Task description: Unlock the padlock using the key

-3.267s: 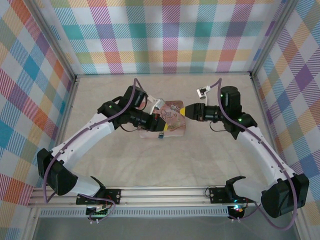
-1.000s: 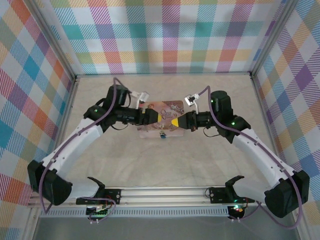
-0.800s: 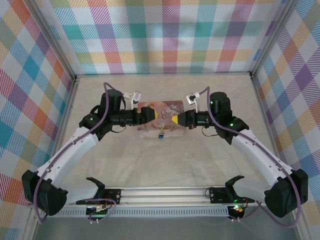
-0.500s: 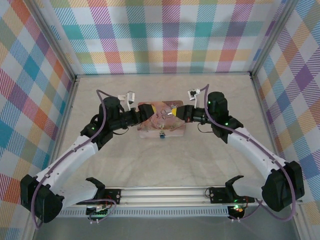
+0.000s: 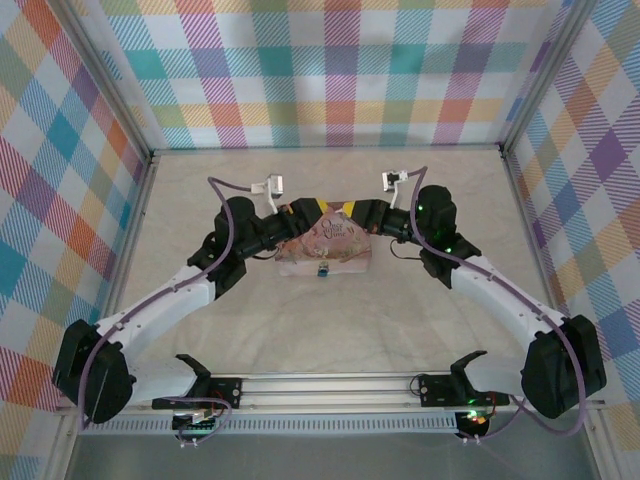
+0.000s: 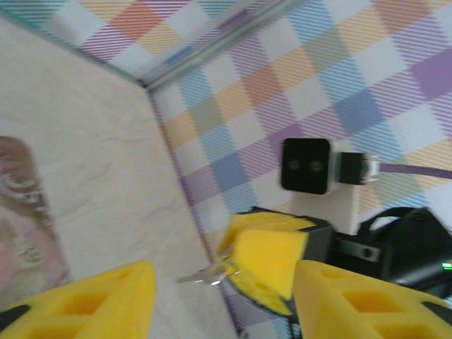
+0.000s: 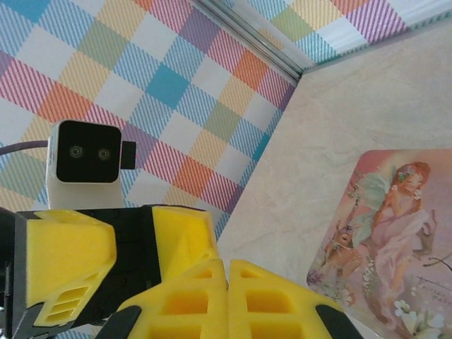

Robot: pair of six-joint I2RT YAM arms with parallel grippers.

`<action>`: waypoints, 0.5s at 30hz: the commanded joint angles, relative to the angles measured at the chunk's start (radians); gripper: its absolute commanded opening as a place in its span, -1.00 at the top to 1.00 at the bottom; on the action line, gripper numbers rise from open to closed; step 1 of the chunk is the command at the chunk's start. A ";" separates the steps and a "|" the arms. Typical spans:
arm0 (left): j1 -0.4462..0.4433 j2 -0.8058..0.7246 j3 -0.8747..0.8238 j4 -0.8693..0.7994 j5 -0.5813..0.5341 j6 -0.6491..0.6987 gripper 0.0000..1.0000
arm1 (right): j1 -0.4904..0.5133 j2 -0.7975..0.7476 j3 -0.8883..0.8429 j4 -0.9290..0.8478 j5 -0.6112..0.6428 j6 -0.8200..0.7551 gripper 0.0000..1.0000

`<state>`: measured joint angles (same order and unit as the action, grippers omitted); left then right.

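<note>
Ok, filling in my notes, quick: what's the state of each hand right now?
Left hand: open, holding nothing.
Right hand: closed on the key.

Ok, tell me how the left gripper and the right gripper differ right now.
The left gripper's jaws stand apart; the right gripper's jaws are pressed shut. The left gripper clamps nothing, while the right gripper pinches a small metal key that sticks out of its tip. Both have yellow jaws and face each other closely above the far edge of the picture card.
</note>
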<state>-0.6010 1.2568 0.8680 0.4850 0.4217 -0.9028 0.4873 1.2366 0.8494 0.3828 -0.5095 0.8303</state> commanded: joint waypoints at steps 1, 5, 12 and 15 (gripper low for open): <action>-0.016 0.033 0.012 0.175 0.099 -0.035 0.02 | 0.010 0.003 -0.021 0.136 -0.025 0.048 1.00; -0.031 0.050 0.032 0.156 0.109 -0.018 -0.04 | 0.011 -0.005 -0.036 0.189 -0.022 0.071 1.00; -0.036 0.051 0.035 0.152 0.104 -0.007 -0.11 | 0.010 -0.019 -0.052 0.203 -0.010 0.080 1.00; -0.037 0.047 0.033 0.160 0.100 -0.005 -0.01 | 0.011 -0.019 -0.057 0.206 -0.013 0.085 1.00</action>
<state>-0.6254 1.3102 0.8684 0.5838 0.5083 -0.9199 0.4923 1.2362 0.8066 0.5373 -0.5159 0.9043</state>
